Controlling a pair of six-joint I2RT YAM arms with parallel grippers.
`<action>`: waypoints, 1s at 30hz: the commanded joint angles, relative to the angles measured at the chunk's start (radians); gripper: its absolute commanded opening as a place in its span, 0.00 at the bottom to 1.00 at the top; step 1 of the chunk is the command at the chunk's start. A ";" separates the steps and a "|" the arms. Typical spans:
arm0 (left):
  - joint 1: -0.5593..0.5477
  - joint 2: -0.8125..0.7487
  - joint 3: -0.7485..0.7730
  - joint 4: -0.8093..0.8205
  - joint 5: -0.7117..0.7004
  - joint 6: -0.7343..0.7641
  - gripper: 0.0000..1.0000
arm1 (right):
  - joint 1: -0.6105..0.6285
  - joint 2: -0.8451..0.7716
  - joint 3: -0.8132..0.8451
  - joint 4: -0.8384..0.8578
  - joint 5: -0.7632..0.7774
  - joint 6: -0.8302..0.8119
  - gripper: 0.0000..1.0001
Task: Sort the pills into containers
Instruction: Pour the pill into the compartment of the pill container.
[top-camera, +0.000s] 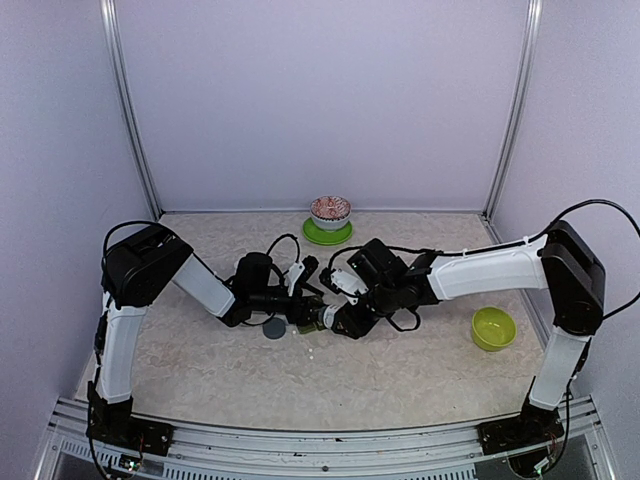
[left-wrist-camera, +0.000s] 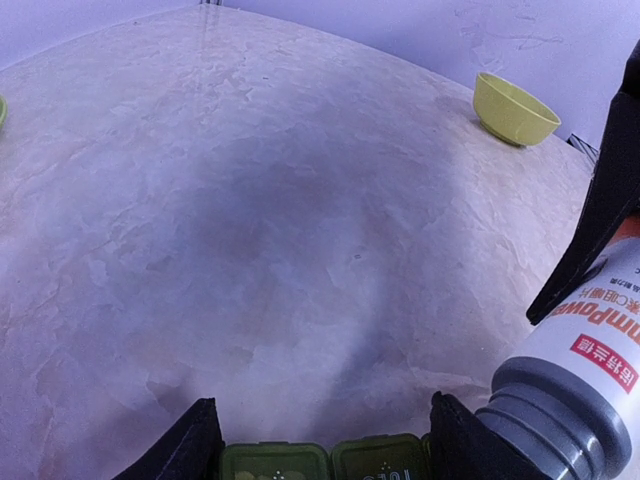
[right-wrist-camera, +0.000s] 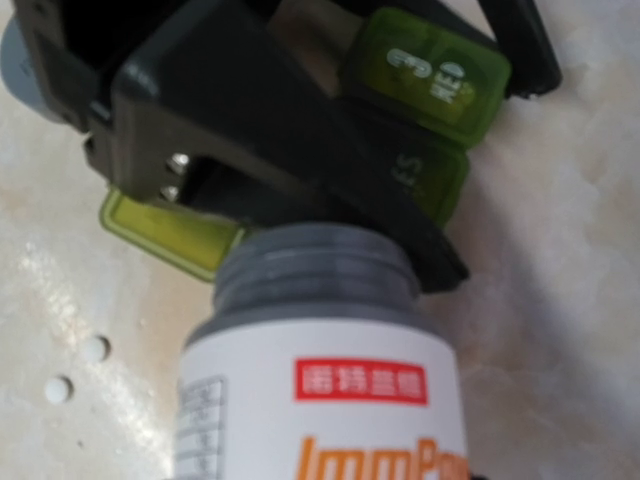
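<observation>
Okay, top view: both my arms meet mid-frame, with my left gripper (top-camera: 303, 306) and right gripper (top-camera: 337, 318) nearly nose to nose.
Top view, extras: a grey cap (top-camera: 272, 328) lies just below-left of them, and the lime bowl (top-camera: 493, 328) is off to the right.
Left wrist view: the containers (left-wrist-camera: 320, 464) sit at the bottom edge, between my left fingers (left-wrist-camera: 195, 448), but that gripper isn't clamped on them. The bottle (left-wrist-camera: 570, 400) pokes in at lower right, grasped by my right gripper.
Right wrist view: the bottle's uncapped mouth sits lower middle, just beside the containers. Two pills (right-wrist-camera: 93, 347) lie on the table (right-wrist-camera: 560, 300) at lower left.
</observation>
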 joint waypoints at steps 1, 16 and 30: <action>0.002 0.025 -0.001 0.017 0.019 -0.011 0.67 | -0.003 0.020 0.032 -0.018 -0.001 0.005 0.31; 0.002 0.024 0.000 0.017 0.019 -0.011 0.66 | -0.004 0.035 0.096 -0.091 0.015 -0.006 0.32; 0.002 0.025 0.000 0.019 0.021 -0.012 0.66 | -0.004 0.049 0.121 -0.107 0.015 -0.013 0.33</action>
